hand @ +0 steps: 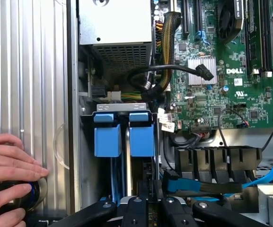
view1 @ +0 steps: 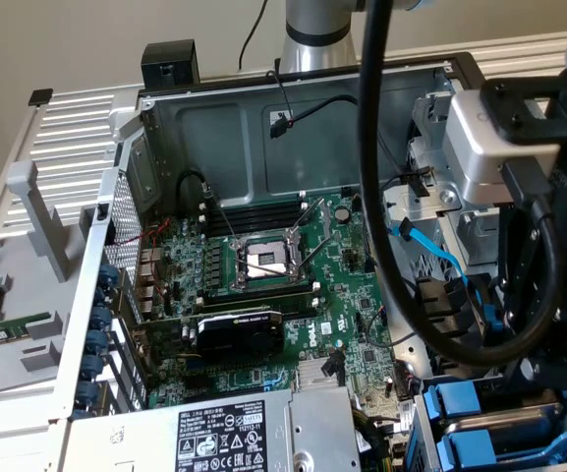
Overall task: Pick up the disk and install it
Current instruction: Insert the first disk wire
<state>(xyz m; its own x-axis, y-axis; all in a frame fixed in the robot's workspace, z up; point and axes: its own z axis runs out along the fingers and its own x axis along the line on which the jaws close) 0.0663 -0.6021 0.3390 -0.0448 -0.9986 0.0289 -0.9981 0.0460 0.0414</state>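
Note:
Two bright blue disk carriers (hand: 108, 135) (hand: 141, 135) stand side by side in the drive bay at the case's corner, with a grey metal edge between them. In the exterior view they sit at the lower right (view1: 457, 403) (view1: 480, 454). My gripper (hand: 148, 189) hangs just over the bay beside the nearer carrier, its dark fingers drawn close together. I cannot tell whether they pinch any part of the disk. Black linkage arms (hand: 136, 210) frame the fingers.
The open case holds the motherboard (view1: 273, 295), a bare processor socket (view1: 263, 261), a graphics card (view1: 239, 329) and the grey power-supply box (view1: 224, 438). Blue SATA cables (hand: 268, 172) and black connectors (hand: 207, 163) lie beside the bay. A person's hand (hand: 6, 165) rests on a round knob outside the case.

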